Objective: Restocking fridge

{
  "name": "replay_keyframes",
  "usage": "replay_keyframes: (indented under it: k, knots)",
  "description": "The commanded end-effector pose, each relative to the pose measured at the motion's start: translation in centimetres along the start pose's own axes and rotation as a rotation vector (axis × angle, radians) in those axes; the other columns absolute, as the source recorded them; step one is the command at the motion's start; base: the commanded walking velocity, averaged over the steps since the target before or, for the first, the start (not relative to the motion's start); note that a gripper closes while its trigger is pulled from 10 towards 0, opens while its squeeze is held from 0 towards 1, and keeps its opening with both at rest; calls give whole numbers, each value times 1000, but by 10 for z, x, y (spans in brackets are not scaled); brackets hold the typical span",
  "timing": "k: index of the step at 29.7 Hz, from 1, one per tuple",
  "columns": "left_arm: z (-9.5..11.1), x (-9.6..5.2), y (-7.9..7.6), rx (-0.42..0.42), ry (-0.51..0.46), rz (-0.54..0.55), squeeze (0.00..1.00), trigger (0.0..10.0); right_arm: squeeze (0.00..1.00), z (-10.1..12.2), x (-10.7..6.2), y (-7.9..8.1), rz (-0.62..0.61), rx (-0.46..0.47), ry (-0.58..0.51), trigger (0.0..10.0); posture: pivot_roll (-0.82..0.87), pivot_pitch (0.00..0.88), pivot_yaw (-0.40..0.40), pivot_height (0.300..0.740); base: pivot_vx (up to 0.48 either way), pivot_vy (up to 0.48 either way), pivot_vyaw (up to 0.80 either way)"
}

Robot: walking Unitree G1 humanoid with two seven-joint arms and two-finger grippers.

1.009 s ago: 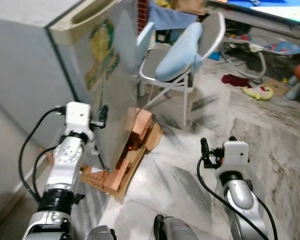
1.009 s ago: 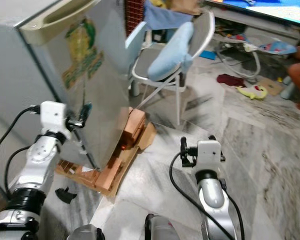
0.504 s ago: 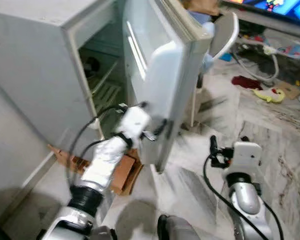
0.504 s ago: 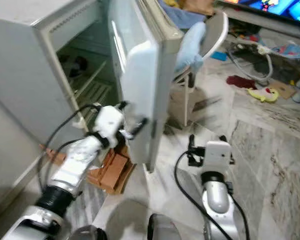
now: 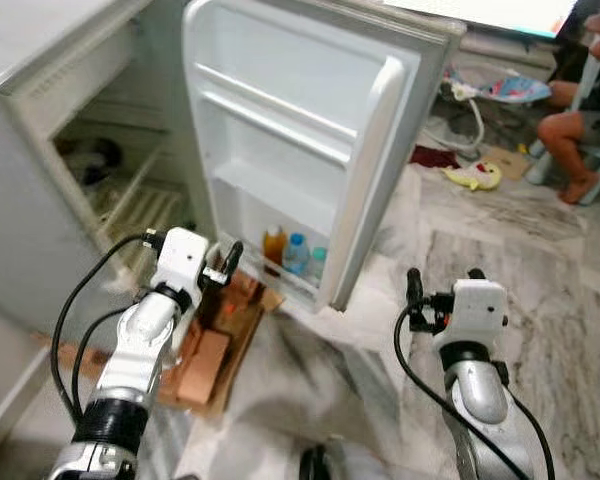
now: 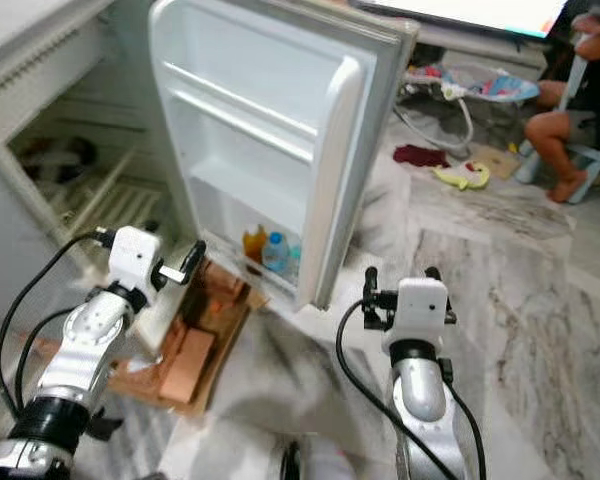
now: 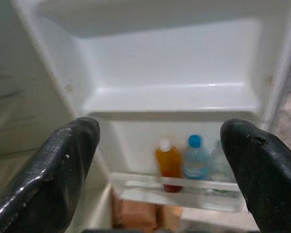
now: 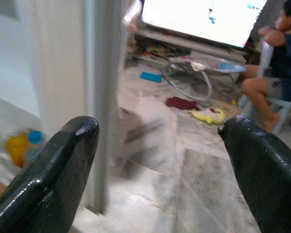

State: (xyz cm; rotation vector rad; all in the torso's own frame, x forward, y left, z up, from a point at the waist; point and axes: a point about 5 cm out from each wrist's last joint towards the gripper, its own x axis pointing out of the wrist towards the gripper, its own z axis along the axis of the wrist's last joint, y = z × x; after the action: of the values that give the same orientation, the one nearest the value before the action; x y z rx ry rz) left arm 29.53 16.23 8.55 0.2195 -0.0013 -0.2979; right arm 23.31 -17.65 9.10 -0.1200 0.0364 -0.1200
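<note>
Swung fully open since a moment ago, the fridge door (image 5: 310, 150) faces the left pincer (image 5: 225, 268), wide open and empty, bottles (image 7: 184, 158) just beyond it; right pincer (image 5: 440, 290) likewise wide, empty.

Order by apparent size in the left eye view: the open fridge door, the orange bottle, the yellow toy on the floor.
1. fridge door, by far the largest.
2. yellow toy.
3. orange bottle, near the toy's apparent size; the toy lies farther away, so this ranking is unsure.

left pincer (image 5: 228, 262) splayed, right pincer (image 5: 442, 285) splayed
</note>
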Motion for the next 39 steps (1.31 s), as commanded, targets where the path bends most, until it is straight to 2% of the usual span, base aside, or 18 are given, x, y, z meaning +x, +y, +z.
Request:
replay_keyframes:
  k: [1, 4, 6, 11, 16, 23, 39]
  knots:
    - [4, -9, 5, 19, -8, 22, 0, 10000, 0, 2, 1, -3, -10, 4, -5, 10000, -28, 81, -30, 740, 304, -368, 0]
    - [6, -16, 4, 31, -10, 26, 0, 10000, 0, 2, 4, -4, -10, 7, -4, 10000, -7, 89, -29, 740, 305, -368, 0]
    - [6, -16, 4, 31, -10, 26, 0, 10000, 0, 2, 4, -4, -10, 7, -4, 10000, -7, 89, -29, 740, 307, -368, 0]
    - [1, -24, 6, 36, 12, 31, 0, 10000, 0, 3, 10, 1, 1, 13, -5, 10000, -13, 86, -36, 740, 307, -365, -770]
    - [0, -19, 2, 29, 22, 25, 0, 10000, 0, 4, 15, 4, 1, 16, -14, 10000, -24, 75, -34, 740, 308, -365, -800]
    - [3, -14, -5, 28, 19, -7, 0, 10000, 0, 4, 21, -1, -24, 17, -19, 10000, -36, 66, -42, 740, 310, -363, -800]
    - [4, -9, -3, 47, 10, -32, 0, 10000, 0, 8, 25, 3, -16, 19, -43, 10000, -52, 73, -39, 740, 345, -304, -800]
